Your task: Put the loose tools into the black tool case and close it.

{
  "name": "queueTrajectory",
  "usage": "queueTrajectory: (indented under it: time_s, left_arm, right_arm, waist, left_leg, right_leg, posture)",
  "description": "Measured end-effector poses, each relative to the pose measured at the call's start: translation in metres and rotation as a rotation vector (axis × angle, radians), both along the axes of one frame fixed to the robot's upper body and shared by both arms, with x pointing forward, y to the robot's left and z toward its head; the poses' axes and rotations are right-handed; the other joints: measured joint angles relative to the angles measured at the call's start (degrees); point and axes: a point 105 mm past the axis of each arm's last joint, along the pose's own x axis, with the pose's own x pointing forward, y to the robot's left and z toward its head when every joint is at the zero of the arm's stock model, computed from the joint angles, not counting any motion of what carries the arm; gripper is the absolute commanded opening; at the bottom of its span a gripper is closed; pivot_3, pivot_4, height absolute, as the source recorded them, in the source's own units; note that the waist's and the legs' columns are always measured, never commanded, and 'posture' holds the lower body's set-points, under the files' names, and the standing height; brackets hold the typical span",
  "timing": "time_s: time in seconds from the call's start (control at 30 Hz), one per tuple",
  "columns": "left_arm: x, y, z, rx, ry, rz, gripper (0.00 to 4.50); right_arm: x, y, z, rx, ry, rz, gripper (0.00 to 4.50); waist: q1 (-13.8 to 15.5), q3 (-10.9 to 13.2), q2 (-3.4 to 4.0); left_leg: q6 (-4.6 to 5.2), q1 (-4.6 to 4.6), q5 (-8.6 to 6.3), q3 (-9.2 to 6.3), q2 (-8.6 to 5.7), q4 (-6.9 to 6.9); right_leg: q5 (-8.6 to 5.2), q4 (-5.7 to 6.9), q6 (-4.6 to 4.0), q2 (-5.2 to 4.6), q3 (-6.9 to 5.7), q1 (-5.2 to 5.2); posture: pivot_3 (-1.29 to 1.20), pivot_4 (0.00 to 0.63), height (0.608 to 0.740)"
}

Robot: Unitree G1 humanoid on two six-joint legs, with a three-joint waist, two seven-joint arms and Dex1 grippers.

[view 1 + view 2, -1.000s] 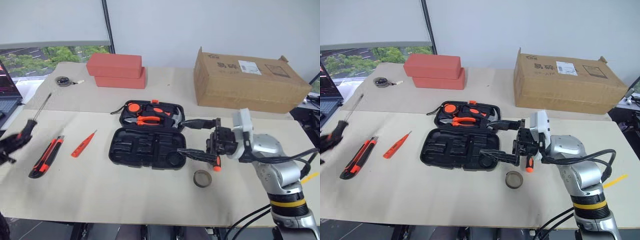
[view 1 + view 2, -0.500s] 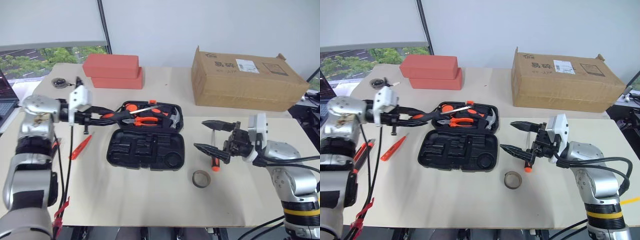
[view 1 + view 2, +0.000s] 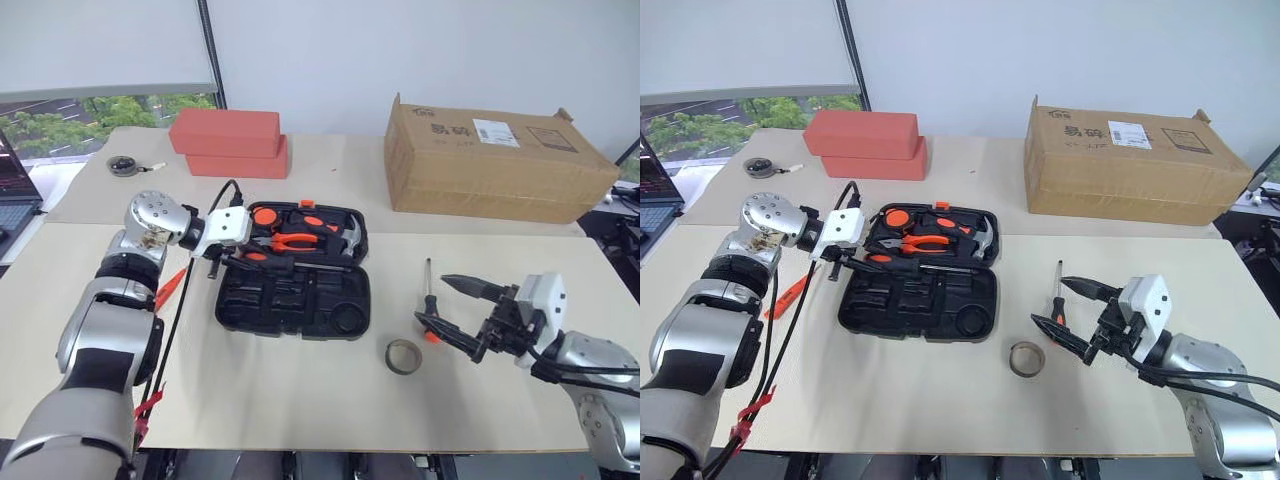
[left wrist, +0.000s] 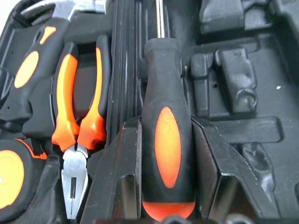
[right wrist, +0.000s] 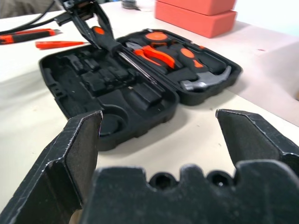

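Note:
The black tool case (image 3: pixel 300 300) lies open in the middle of the table, with pliers and a hammer in its far half. My left gripper (image 3: pixel 240 262) is shut on a black-and-orange screwdriver (image 4: pixel 168 149), held low over the case's hinge with the shaft pointing right. My right gripper (image 3: pixel 432 300) stands open, right of the case. A second screwdriver (image 3: pixel 1057 295) lies on the table under its fingertips. The grey tape roll (image 3: pixel 403 356) lies near the case's front right corner. The orange tester screwdriver (image 3: pixel 790 290) and the utility knife (image 5: pixel 28 33) lie left of the case.
Two stacked red boxes (image 3: pixel 232 140) and a cardboard box (image 3: pixel 495 160) stand at the back. A small round tape measure (image 3: pixel 122 164) lies at the far left, and a laptop (image 3: pixel 15 200) shows at the left edge.
My left arm has swung right from the table's left side, carrying the screwdriver down over the case. The right gripper has drawn back right, away from the case, still open.

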Motion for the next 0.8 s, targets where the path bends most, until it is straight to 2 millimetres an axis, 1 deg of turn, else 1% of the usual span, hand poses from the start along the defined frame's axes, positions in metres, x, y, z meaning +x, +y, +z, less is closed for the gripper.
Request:
queueTrajectory:
  time_s: [0.2, 0.33, 0.7, 0.77, 0.8]
  left_arm:
    - [-0.001, -0.001, -0.006, 0.032, 0.005, -0.015, 0.98]
    - [0.002, -0.001, -0.012, 0.047, 0.011, 0.017, 0.98]
    - [0.005, 0.002, -0.011, 0.071, 0.001, 0.045, 0.98]
    - [0.006, 0.003, -0.011, 0.073, 0.007, 0.058, 1.98]
    - [0.007, 0.003, -0.011, 0.076, 0.003, 0.062, 2.19]
  right_arm:
    - [-0.001, 0.000, -0.001, -0.001, 0.001, -0.005, 4.50]
    - [0.000, 0.001, 0.002, -0.001, -0.014, 0.001, 4.50]
    - [0.002, 0.003, 0.004, 0.000, -0.030, 0.012, 4.50]
    - [0.002, 0.005, 0.003, 0.001, -0.031, 0.016, 4.50]
    - [0.002, 0.005, 0.003, 0.002, -0.029, 0.018, 4.50]
  waist:
    - [0.12, 0.00, 0.00]
    - [0.13, 0.00, 0.00]
    - [0.11, 0.00, 0.00]
    - [0.11, 0.00, 0.00]
    - [0.11, 0.00, 0.00]
  left_leg:
    - [0.01, -0.01, 0.01, -0.04, 0.00, 0.00]
    - [0.03, -0.01, 0.00, -0.03, -0.01, 0.00]
    - [0.03, -0.01, 0.01, -0.04, 0.00, 0.03]
    - [0.03, -0.01, 0.01, -0.04, -0.01, 0.03]
    - [0.03, -0.01, 0.01, -0.04, 0.00, 0.03]
  right_leg:
    - [0.00, 0.00, 0.00, 0.00, -0.02, 0.00]
    - [0.00, 0.00, 0.00, 0.00, -0.01, 0.00]
    - [0.00, 0.02, 0.00, 0.01, -0.02, 0.01]
    - [0.00, 0.03, 0.00, 0.01, -0.02, 0.00]
    - [0.00, 0.03, 0.00, 0.01, -0.02, 0.00]
  posture:
    - [0.00, 0.150, 0.712]
    - [0.00, 0.150, 0.712]
    - [0.00, 0.150, 0.712]
    - [0.00, 0.150, 0.712]
    - [0.00, 0.150, 0.712]
